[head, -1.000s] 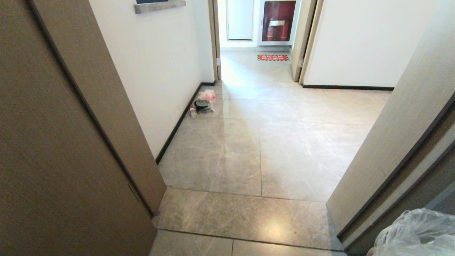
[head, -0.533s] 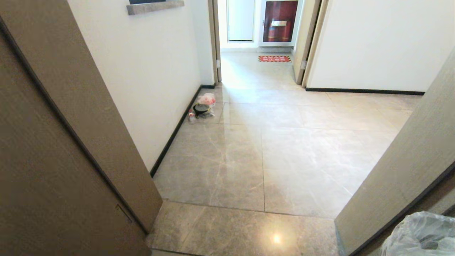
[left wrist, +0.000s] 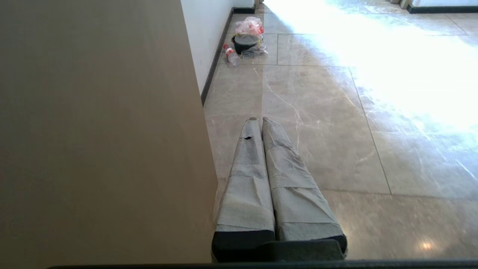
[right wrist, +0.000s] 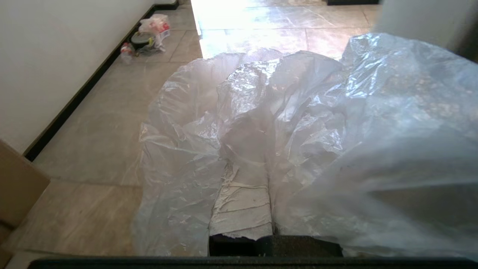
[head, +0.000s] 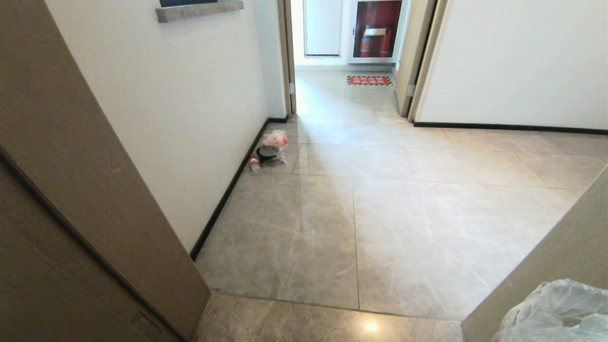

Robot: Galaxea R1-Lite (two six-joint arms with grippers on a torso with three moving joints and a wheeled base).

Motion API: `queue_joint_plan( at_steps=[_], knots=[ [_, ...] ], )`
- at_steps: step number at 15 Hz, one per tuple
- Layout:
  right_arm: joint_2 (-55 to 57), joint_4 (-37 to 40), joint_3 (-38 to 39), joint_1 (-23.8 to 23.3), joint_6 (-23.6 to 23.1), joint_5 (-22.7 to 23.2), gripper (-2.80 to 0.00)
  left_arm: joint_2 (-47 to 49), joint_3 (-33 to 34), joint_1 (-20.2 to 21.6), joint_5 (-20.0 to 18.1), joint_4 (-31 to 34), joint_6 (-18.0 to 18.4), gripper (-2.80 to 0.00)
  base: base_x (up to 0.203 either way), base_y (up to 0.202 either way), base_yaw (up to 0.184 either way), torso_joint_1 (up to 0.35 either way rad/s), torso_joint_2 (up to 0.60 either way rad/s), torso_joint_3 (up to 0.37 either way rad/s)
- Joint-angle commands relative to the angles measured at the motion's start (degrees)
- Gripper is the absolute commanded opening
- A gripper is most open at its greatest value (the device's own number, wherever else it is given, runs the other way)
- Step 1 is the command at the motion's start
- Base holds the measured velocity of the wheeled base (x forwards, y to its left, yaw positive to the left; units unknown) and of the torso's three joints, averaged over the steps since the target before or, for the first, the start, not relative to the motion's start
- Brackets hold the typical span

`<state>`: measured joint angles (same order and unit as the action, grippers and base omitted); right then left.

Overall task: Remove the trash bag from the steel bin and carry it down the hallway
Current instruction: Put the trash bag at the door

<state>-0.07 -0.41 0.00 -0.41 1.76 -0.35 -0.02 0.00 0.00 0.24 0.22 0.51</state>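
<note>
The trash bag (right wrist: 317, 112), thin clear crinkled plastic, billows over my right gripper (right wrist: 266, 129), which is shut on it. One taped finger (right wrist: 242, 201) shows under the film and the tips are veiled by it. In the head view only a bulge of the trash bag (head: 555, 308) shows at the lower right corner. My left gripper (left wrist: 260, 120) is shut with nothing in it, held low beside a brown door panel (left wrist: 93, 130). The hallway floor (head: 380, 213) of glossy beige-grey tiles stretches ahead. The steel bin is out of view.
A brown door (head: 71, 190) stands close on the left and a door-frame panel (head: 560, 256) on the right. A small rubbish pile (head: 270, 149) with a black bowl lies against the left wall. Far ahead a doorway opens onto a red mat (head: 369, 80).
The whole view has shifted forward through the doorway: the door and the frame panel slid outward and the floor widened. The bag stays at the lower right corner.
</note>
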Motion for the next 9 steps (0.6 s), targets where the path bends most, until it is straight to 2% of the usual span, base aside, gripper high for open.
queue_joint_plan(
  at_steps=[1,9],
  knots=[
    [-0.01,-0.02,0.18,0.06,0.0,0.0,-2.8,0.01,0.0,0.0,0.02,-0.04,0.02,-2.8,0.192,0.0,0.001,0.002,0.0,0.006],
    [-0.01,-0.02,0.18,-0.02,0.0,0.0,-2.8,-0.05,-0.09,0.0,0.02,0.13,0.02,-2.8,0.191,0.0,0.0,0.004,0.0,0.0]
  ],
)
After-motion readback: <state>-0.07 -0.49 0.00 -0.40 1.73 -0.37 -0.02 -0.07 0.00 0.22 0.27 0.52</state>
